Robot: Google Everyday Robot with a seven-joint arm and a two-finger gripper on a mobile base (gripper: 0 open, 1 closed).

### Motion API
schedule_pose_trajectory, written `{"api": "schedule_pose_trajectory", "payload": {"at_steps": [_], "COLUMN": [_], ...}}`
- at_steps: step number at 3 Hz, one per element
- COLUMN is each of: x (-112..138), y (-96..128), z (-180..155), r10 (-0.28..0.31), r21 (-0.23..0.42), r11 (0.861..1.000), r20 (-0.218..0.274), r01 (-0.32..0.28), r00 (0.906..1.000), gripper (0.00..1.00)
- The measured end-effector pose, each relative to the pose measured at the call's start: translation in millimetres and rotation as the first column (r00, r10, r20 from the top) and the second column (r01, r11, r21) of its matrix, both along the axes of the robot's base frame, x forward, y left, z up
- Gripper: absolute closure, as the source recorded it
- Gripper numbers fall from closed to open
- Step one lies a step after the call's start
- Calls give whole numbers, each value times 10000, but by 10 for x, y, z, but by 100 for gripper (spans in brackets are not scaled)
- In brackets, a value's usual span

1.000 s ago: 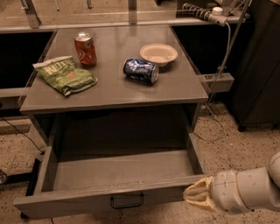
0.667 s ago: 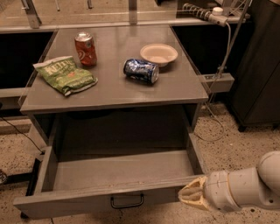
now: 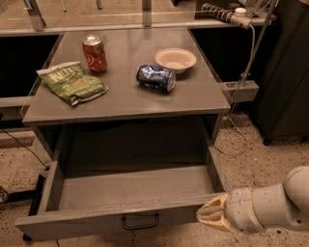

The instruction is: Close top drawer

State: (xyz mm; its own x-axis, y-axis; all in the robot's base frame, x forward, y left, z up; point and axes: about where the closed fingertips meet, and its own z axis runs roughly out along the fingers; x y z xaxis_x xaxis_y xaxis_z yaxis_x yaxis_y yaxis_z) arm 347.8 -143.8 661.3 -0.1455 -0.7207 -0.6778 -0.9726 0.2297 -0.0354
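The top drawer [image 3: 130,190] of the grey cabinet is pulled wide open and its plain grey inside is bare. Its long front panel [image 3: 87,219] runs along the bottom of the view, with a small black wire handle [image 3: 140,223] at its centre. My gripper [image 3: 210,215] comes in from the lower right on a white arm. Its cream fingertips are at the right end of the front panel, close to or touching it.
On the cabinet top [image 3: 125,103] lie a green chip bag [image 3: 72,82], an upright red can [image 3: 94,53], a blue can [image 3: 155,77] on its side and a cream bowl [image 3: 175,60]. A power strip [image 3: 224,14] and cables hang at right beside a dark cabinet [image 3: 285,72].
My gripper has barely moved and is still at the right end of the drawer's front panel. The drawer stands as open as before.
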Motion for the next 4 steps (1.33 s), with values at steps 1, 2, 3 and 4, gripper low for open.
{"api": "schedule_pose_trajectory", "payload": {"at_steps": [1,2,3,4], "x": [0,0,116,428], "y": [0,0,63,173], "z": [0,0,-35,-29], "r10": [0,0,190,257], "r21": [0,0,319,677], "r11": [10000,10000,9993,9973], "r20": [0,0,118,451], "r01": [0,0,-194,-288], "r00": [10000,10000,9997,9987], "gripper": [36,12,0,0]}}
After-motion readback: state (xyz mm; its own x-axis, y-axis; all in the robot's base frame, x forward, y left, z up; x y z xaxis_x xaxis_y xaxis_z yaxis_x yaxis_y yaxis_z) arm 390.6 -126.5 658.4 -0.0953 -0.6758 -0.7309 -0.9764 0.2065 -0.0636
